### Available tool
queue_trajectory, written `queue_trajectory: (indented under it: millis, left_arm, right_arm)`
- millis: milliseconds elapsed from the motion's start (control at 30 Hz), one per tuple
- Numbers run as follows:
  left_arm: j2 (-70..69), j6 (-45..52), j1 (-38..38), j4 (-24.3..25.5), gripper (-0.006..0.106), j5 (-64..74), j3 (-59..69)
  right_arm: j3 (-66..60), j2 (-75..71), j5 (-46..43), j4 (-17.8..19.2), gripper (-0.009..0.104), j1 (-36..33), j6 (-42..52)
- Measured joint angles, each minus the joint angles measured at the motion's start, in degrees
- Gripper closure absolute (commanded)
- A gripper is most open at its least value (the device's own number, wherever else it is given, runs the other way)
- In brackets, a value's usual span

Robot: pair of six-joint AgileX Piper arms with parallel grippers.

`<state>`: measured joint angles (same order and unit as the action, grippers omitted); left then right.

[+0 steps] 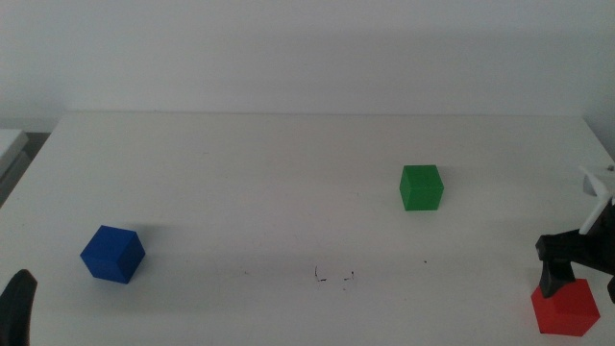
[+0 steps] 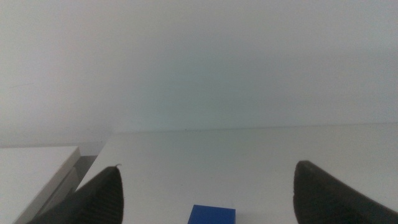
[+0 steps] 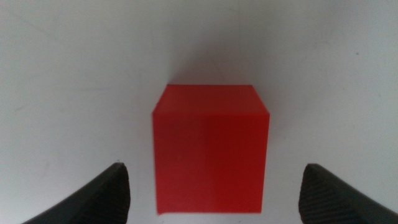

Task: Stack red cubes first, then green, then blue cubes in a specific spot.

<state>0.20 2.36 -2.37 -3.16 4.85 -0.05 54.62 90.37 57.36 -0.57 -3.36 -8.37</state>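
Step in hand: red cube is framed between the spread fingers of the right gripper, not yet clamped. Lowering and closing are called for next, then carriage to the pen marks. Left gripper is parked, fingers apart.

Your right gripper has matte black blocky jaws with a white part behind. Left gripper has dark, rounded, tapering jaws, plain, no markings.
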Motion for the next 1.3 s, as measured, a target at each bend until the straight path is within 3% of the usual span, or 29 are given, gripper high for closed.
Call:
queue_trajectory:
  millis: [467, 633, 767, 800, 1067, 1300]
  left_arm:
    - [0.0, 0.0, 0.0, 0.0, 0.007, 0.0, 0.0]
    - [0.0, 0.0, 0.0, 0.0, 0.007, 0.0, 0.0]
    - [0.0, 0.0, 0.0, -0.1, 0.007, 0.0, 0.0]
    - [0.0, 0.0, 0.0, -0.1, 0.007, 0.0, 0.0]
    - [0.0, 0.0, 0.0, -0.1, 0.007, 0.0, 0.0]
    - [0.0, 0.0, 0.0, -0.1, 0.007, 0.0, 0.0]
  right_arm:
    - [0.0, 6.9, -1.8, 0.6, 0.018, 0.0, -0.1]
    - [0.0, 7.7, -1.9, 0.6, 0.038, 0.0, -0.1]
    - [0.0, 7.7, -1.9, 0.6, 0.065, 0.0, -0.4]
    - [0.0, 7.7, -1.9, 0.6, 0.078, 0.0, -0.6]
    - [5.3, 7.7, 6.9, 2.1, 0.078, -4.4, -5.4]
    - [19.2, 9.2, 11.8, 4.9, 0.078, -18.0, -17.9]
